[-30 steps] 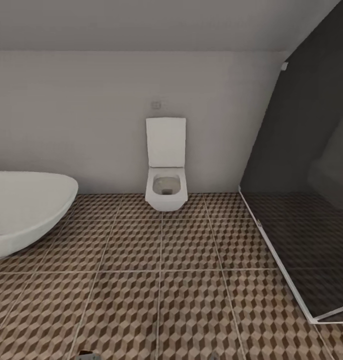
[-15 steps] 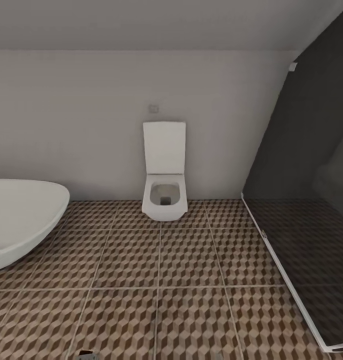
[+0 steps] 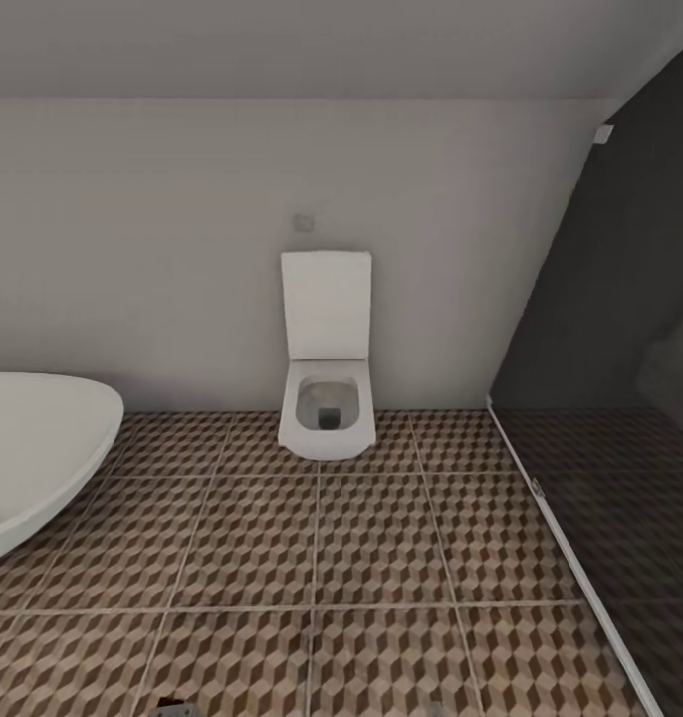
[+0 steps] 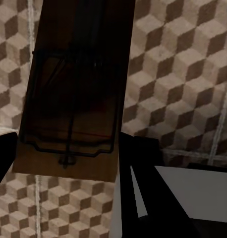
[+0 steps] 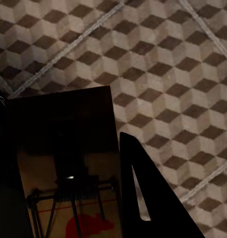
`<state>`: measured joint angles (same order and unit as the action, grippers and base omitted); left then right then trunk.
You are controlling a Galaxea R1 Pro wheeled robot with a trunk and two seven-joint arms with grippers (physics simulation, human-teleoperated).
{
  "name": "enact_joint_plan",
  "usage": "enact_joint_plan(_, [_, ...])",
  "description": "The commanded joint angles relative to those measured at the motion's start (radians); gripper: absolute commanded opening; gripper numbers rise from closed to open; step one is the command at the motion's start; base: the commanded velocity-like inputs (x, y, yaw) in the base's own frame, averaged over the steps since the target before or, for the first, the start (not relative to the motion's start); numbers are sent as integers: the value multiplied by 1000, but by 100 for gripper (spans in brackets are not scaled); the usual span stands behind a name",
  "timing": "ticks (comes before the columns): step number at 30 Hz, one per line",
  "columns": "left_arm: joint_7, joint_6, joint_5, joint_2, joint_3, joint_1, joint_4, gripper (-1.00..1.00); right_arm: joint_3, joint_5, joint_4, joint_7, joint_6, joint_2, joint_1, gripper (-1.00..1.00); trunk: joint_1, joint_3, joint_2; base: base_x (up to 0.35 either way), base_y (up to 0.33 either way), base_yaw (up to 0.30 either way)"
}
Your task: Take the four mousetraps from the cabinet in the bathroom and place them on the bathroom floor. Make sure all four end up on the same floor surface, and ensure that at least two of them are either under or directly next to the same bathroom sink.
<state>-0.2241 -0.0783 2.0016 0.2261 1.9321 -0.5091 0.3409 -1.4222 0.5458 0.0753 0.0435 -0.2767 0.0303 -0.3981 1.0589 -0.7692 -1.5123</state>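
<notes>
A mousetrap point(image 4: 79, 59), a brown wooden board with a dark wire frame, sits between the dark fingers of my left gripper point(image 4: 69, 148), which is shut on it above the bathroom floor point(image 4: 183, 74). My right gripper point(image 5: 64, 129) is shut on a second mousetrap point(image 5: 69, 198) with a red mouse print, also above the cube-patterned floor point(image 5: 158, 59). In the head view the same tiled floor point(image 3: 371, 538) spreads ahead. The sink and the cabinet are out of view.
A square white toilet point(image 3: 325, 403) with its lid up stands against the far wall. The rim of an oval white bathtub point(image 3: 38, 448) juts in at the left. A dark glass shower point(image 3: 620, 398) with a white floor rail closes the right side.
The whole head view has shifted: the toilet sits lower in the picture, the bathtub has slid left and the shower right, so the camera moved. No object on the floor moved.
</notes>
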Motion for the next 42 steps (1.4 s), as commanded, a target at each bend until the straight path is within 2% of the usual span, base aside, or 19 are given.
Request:
enact_joint_plan(1, [-6, -8, 8, 1, 8, -2, 5, -100, -6, 14, -2, 6, -4, 0, -1, -100, 0, -1, 0, 279, 0, 0])
enact_joint_plan(8, [-6, -8, 8, 1, 8, -2, 0, -100, -4, 15, 0, 6, -12, 0, 0, -100, 0, -1, 0, 278, 0, 0])
enact_joint_plan(16, [-6, -8, 8, 1, 8, -2, -4, -100, -4, 24, 0, 6, -62, 0, -1, -100, 0, -1, 0, 276, 0, 0])
enact_joint_plan(20, [-6, -8, 8, 1, 8, -2, -3, -100, -2, 28, -1, 6, -113, -1, -1, -100, 0, -1, 0, 266, 0, 0])
enact_joint_plan(26, [-6, -8, 8, 1, 8, -2, -1, -100, 0, 33, -1, 0, -136, -1, -1, -100, 0, -1, 0, 258, 0, 0])
enact_joint_plan(28, [-6, -8, 8, 1, 8, -2, -1, -100, 3, 49, 0, -17, -138, 0, -1, -100, 0, -1, 0, 250, 0, 0])
enact_joint_plan(32, [-6, -8, 8, 1, 8, -2, -1, -100, 9, 147, 1, -87, -136, 9, 1, -100, 0, -1, 0, 247, 0, 0])
enact_joint_plan(36, [-6, -8, 8, 1, 8, -2, -2, -100, 10, 210, -1, -134, -131, 24, 1, -100, 0, -1, 0, 243, 0, 0])
enact_joint_plan(42, [-6, -8, 8, 1, 8, -2, -1, -100, 12, 230, -1, -200, -134, 27, 2, -100, 0, -1, 0, 227, 0, 0])
